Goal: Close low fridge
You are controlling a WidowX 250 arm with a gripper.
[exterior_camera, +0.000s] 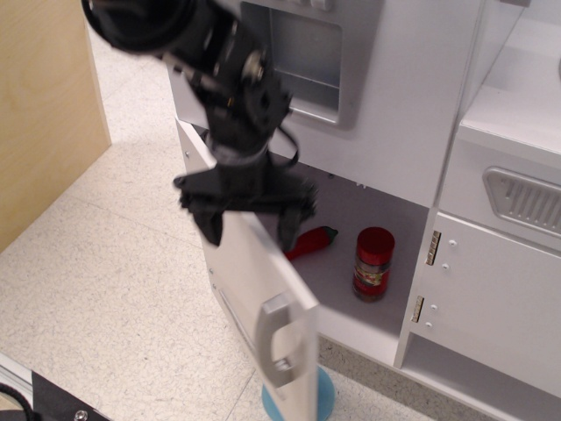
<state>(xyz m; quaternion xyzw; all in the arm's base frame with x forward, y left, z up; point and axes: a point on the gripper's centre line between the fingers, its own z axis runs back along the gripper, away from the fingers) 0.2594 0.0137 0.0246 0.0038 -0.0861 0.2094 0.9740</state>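
Observation:
The low fridge (pixel 386 324) is the white lower compartment of the toy kitchen. Its tall white door (pixel 250 276) with a grey vertical handle (pixel 274 340) stands about half open, its outer face toward the camera. My black gripper (pixel 249 230) is open and straddles the door's top edge, one finger on each side. Inside the compartment lie a red chili pepper (pixel 314 241), partly hidden by the door, and a red spice jar (pixel 373 262). The hinges are hidden behind my arm and the door.
Above the fridge is a white panel with a grey recessed dispenser (pixel 307 57). To the right is a smaller white cabinet door (pixel 495 303) below a grey vent (pixel 526 200). A blue plate (pixel 323 395) lies on the floor behind the door's lower corner. A wooden panel (pixel 44 114) stands at left.

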